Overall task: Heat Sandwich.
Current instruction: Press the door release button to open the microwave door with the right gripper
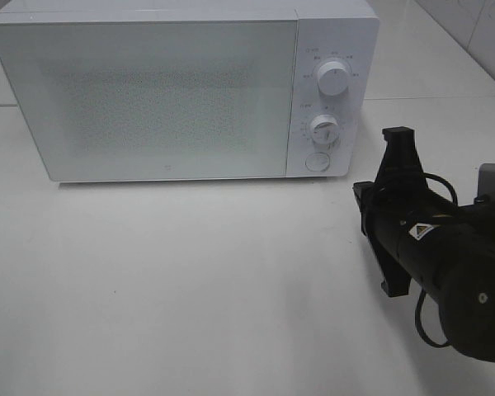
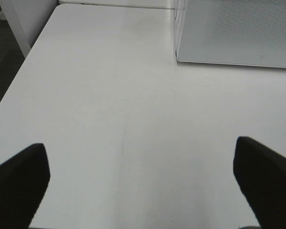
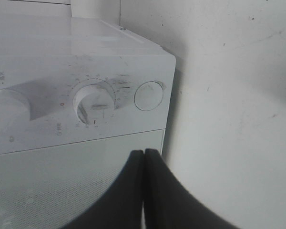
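We judge the task to be either near its start or in its heating stage, and the pictures do not settle which. The microwave (image 1: pixel 181 91) stands with its door (image 1: pixel 148 95) shut, and the sandwich shows in no view. It may sit behind that door, but the speckled panel hides the inside, so we cannot tell. The right gripper (image 3: pixel 144 153), jaws pressed together and holding nothing, hangs in front of the microwave's control panel, near its lower corner. That suggests to us that a press or a turn on the controls is the step in hand. The left gripper (image 2: pixel 138 143), jaws spread wide and empty, hovers in front of the microwave's door side, well clear of it. If the sandwich is inside, setting the time, waiting and taking it out are left.

The table (image 1: pixel 190 280) under the microwave is a flat, matte white slab with faint scuffs. The microwave is a boxy white shell with rounded edges. Its door is smooth, pale grey and glassy, with a fine dotted mesh. The right arm (image 1: pixel 454 272) is a black, matte cylinder. On the panel sit two round, ribbed white dials (image 1: pixel 334 80) and, below them, a flat round button (image 1: pixel 317 162).
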Available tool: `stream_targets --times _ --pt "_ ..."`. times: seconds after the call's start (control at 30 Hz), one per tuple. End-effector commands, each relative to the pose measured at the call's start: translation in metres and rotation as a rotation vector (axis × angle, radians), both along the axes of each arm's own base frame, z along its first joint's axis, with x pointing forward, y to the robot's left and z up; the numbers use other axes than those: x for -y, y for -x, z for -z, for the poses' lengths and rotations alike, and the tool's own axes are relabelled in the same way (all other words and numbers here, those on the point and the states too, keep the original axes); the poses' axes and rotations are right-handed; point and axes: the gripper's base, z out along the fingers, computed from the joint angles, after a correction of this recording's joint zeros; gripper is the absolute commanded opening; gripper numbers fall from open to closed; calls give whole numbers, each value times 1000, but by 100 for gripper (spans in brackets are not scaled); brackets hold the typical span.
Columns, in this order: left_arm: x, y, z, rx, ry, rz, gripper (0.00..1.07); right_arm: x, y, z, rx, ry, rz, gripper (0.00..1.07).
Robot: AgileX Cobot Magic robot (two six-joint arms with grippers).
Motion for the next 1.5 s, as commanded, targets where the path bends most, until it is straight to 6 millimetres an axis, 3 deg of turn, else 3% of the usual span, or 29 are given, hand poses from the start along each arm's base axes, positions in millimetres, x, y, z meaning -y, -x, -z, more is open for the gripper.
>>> stream_targets --times 0.03,0.27,0.57,1.03,1.5 --pt "1 2 0 24 2 2 100 -9 -9 4 1 -17 -2 0" --pt "1 2 0 24 2 2 100 -22 -21 12 -1 -17 -18 0" --pt "0 1 0 16 3 2 100 -28 -60 25 -27 -48 -9 0" --pt "0 1 0 16 3 2 100 -24 -100 35 -48 -75 22 0" --pt "0 1 0 16 3 2 100 -24 -125 43 -50 -102 46 0"
